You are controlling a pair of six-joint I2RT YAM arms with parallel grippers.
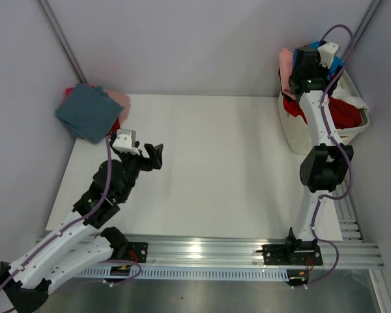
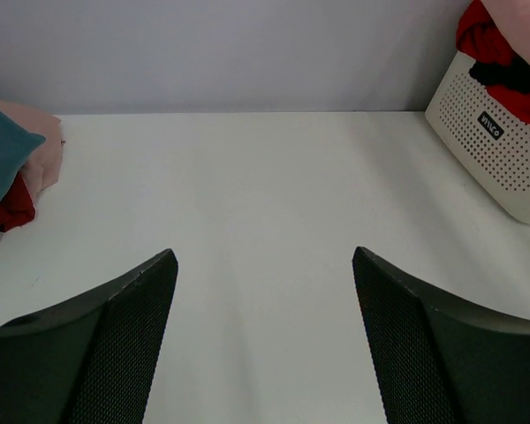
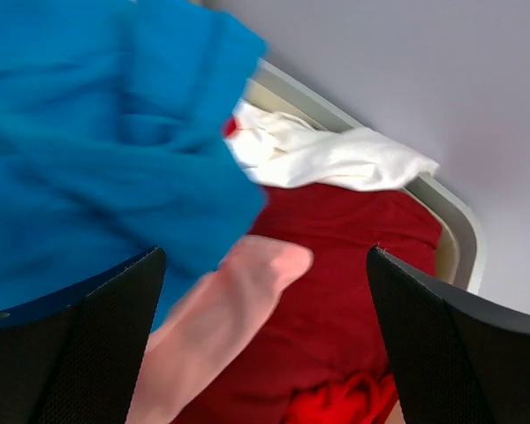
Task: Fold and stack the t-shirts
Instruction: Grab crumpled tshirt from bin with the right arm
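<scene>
A folded stack lies at the table's far left corner, with a dusty teal t-shirt (image 1: 88, 111) on top and pale pink (image 1: 122, 100) and red (image 1: 115, 124) ones under it. My left gripper (image 1: 153, 156) is open and empty over bare table (image 2: 265, 254). My right gripper (image 1: 302, 77) hangs over the white basket (image 1: 293, 137), open and holding nothing (image 3: 265, 252). Below it lie a bright blue t-shirt (image 3: 97, 132), a pale pink one (image 3: 221, 318), a red one (image 3: 353, 247) and a white one (image 3: 327, 155).
The basket stands at the table's far right corner and also shows in the left wrist view (image 2: 503, 150). Grey walls close in the back and sides. A metal rail (image 1: 202, 251) runs along the near edge.
</scene>
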